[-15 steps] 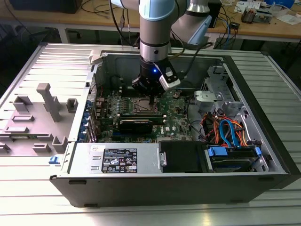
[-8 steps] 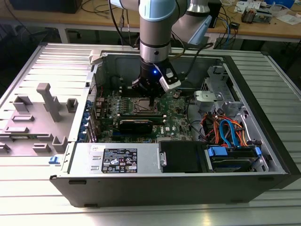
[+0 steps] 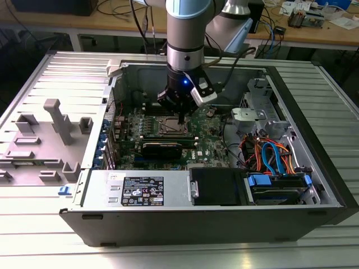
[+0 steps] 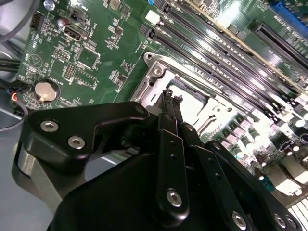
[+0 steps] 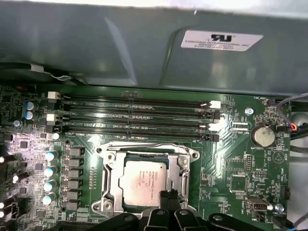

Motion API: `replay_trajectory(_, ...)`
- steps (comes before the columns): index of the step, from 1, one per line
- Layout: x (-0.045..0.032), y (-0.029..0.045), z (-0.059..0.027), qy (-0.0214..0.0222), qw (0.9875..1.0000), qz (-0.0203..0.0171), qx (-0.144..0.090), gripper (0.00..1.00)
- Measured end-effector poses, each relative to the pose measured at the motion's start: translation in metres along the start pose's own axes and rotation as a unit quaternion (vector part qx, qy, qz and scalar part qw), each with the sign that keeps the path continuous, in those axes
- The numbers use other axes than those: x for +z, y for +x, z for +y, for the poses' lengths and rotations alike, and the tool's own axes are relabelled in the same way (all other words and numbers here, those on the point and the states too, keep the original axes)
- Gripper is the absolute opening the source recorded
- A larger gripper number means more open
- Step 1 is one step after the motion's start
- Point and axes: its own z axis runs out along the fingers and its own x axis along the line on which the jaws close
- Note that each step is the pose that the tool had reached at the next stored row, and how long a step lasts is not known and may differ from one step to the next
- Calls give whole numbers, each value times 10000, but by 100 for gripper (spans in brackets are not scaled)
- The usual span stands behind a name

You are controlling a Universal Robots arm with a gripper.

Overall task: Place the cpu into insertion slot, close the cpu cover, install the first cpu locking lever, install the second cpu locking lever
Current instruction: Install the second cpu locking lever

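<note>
The cpu (image 5: pixel 143 184), a silvery square chip, lies flat in the insertion slot (image 3: pixel 171 128) on the green motherboard. The cpu cover (image 5: pixel 109 166), a thin silvery frame, lies down around the chip, whose top shows through the cut-out. My gripper (image 5: pixel 168 195) hangs just over the socket's edge, at the side toward the coin battery, black fingertips together and nothing between them. In the second wrist view the gripper (image 4: pixel 172 97) sits over the cover (image 4: pixel 147 86), with a bit of the cpu (image 4: pixel 192 103) visible past it. In the exterior view the gripper (image 3: pixel 180 116) reaches down inside the open computer case.
Long black memory slots (image 5: pixel 134 115) run beside the socket, with a coin battery (image 5: pixel 263 135) nearby. A black card (image 3: pixel 161 148) lies close in front of the socket. Orange and blue cables (image 3: pixel 269 154) and drive bays fill the exterior view's right. The grey case wall (image 5: pixel 120 43) rises behind the board.
</note>
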Motion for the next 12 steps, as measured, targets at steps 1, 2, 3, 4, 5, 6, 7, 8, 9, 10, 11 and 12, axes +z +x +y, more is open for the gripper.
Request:
replay_trajectory(1,-13,0,-1,0,10000,0,0,11)
replay_trajectory(2,-17,-1,-1,0,10000,-1,0,11)
replay_trajectory(3,-17,-1,-2,1,10000,0,0,11)
replay_trajectory(4,-18,0,-3,2,10000,0,0,11)
replay_trajectory(5,-18,-1,-12,2,10000,0,-2,11)
replay_trajectory(6,-18,0,-15,2,10000,0,-1,11)
replay_trajectory(7,-18,0,-15,2,10000,0,0,11)
replay_trajectory(8,-18,0,-16,2,10000,0,0,11)
replay_trajectory(9,-17,1,-30,2,10000,0,0,11)
replay_trajectory(10,-17,2,-41,2,10000,0,0,11)
replay_trajectory(11,-17,2,-41,2,10000,0,0,11)
replay_trajectory(12,-17,2,-42,2,10000,0,0,11)
